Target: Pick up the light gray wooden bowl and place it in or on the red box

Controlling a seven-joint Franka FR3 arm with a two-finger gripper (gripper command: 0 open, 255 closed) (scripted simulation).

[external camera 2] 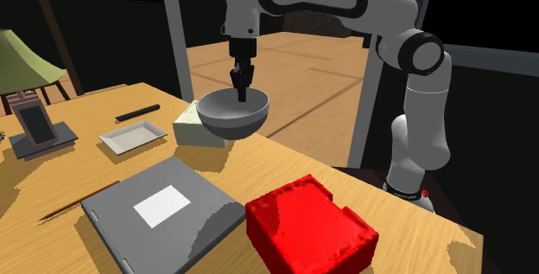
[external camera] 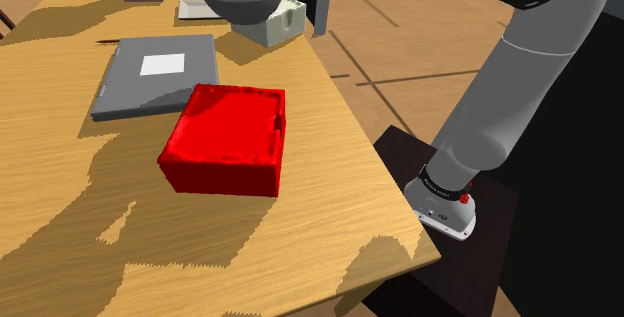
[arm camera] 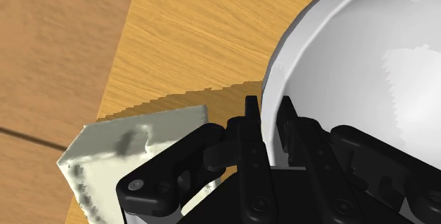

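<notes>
Wood table [external camera: 320, 195] carries everything. White arm [external camera 2: 415, 99] arches from its stand, near the red box [external camera: 228, 137], to the far end of the table. Grey flat case [external camera: 150, 80] lies just beside the red box, on the shoulder view's left. Light grey bowl [external camera 2: 226, 124] is well beyond the red box, raised beside a pale block [external camera 2: 192, 130]. Gripper [external camera 2: 242, 86] pinches the bowl's rim, one finger inside and one outside.

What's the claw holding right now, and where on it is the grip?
The claw is shut on the grey bowl, gripping its rim, one finger inside and one outside.
</notes>
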